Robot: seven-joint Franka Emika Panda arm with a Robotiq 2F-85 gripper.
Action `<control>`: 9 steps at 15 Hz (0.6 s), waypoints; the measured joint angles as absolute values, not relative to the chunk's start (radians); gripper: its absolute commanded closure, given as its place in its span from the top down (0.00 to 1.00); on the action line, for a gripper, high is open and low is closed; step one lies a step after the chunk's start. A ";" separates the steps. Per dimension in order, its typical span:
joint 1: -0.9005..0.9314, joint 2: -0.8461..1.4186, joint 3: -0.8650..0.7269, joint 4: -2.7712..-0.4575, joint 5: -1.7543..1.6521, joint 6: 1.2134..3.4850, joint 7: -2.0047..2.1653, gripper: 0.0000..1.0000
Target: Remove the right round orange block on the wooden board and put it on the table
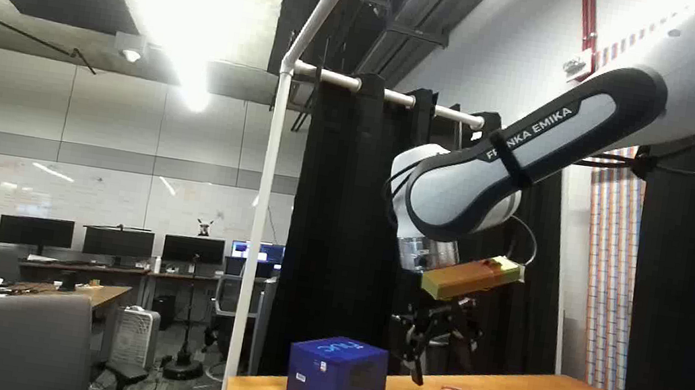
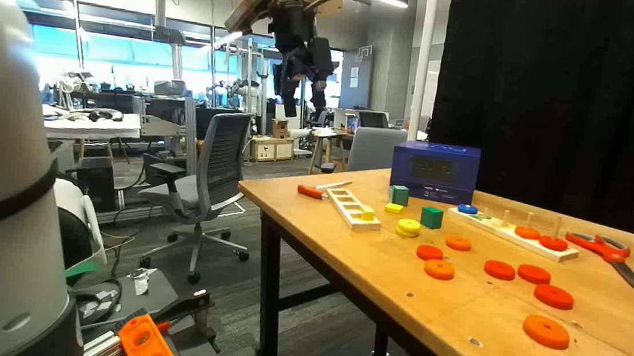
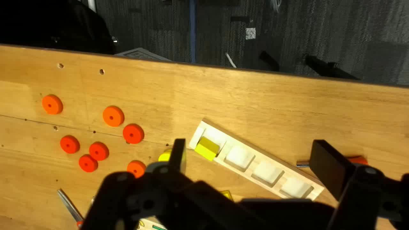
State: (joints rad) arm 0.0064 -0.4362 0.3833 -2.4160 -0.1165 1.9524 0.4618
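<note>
Round orange-red block (image 2: 553,243) on pegged wooden board (image 2: 500,231)

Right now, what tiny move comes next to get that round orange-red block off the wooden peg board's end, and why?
Probably shift the open black gripper across, without lowering it, toward the wooden peg board: the round orange-red block sits there, but the wrist view shows a slotted wooden tray between the fingers.
</note>
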 measured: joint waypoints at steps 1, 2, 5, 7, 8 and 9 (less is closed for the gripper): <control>0.006 -0.437 0.383 -2.413 -0.117 1.952 0.462 1.00; 0.006 -0.439 0.383 -2.410 -0.117 1.952 0.462 1.00; 0.006 -0.440 0.383 -2.408 -0.117 1.952 0.462 1.00; 0.006 -0.440 0.383 -2.408 -0.117 1.952 0.462 1.00; 0.006 -0.440 0.383 -2.408 -0.117 1.952 0.462 1.00; 0.010 -0.439 0.379 -2.409 -0.117 1.952 0.462 1.00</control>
State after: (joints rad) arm 0.0102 -0.4391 0.3793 -2.4093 -0.1165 1.9519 0.4618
